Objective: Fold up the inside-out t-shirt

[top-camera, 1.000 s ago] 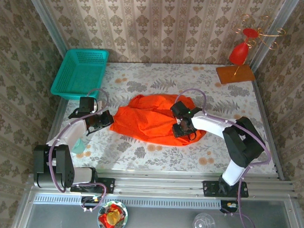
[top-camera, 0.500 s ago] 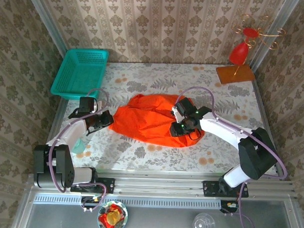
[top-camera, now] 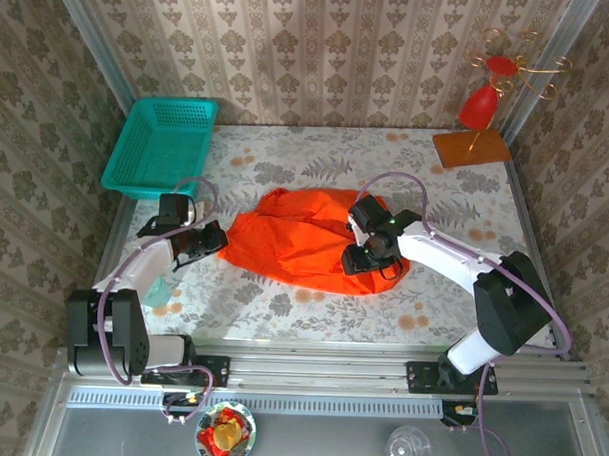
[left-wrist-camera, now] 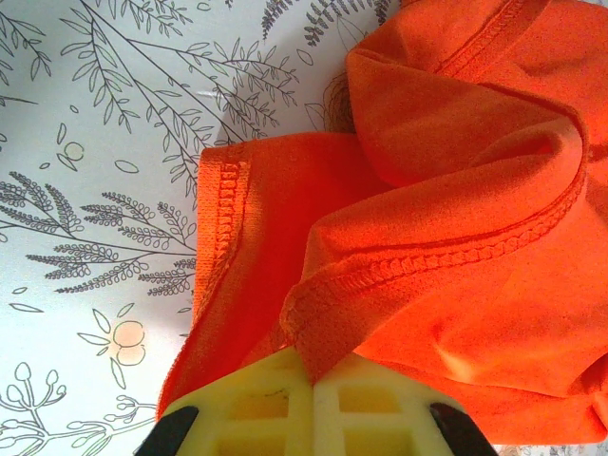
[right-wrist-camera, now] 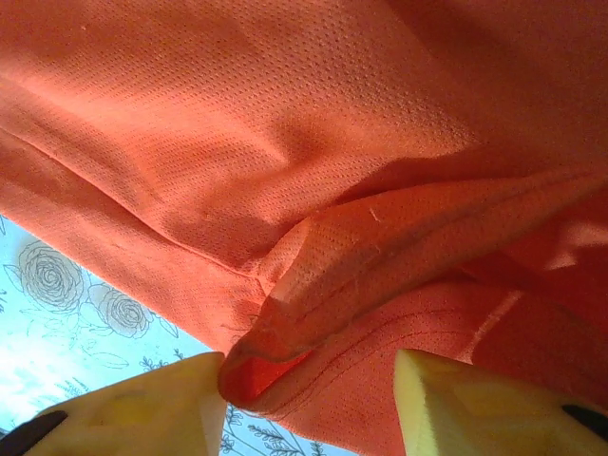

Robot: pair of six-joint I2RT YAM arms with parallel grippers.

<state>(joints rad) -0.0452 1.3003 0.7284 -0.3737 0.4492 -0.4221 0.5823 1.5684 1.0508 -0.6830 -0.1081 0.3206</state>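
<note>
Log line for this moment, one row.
shirt: bunched on table | left end effector: shut on shirt hem | right end effector: open astride cloth fold

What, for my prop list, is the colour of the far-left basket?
The basket is teal, seen best in the top external view.

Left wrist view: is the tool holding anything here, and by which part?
Yes. The left tool is shut on the bright orange thin-cloth t-shirt, pinching a stitched hem edge between its yellow pads.
</note>
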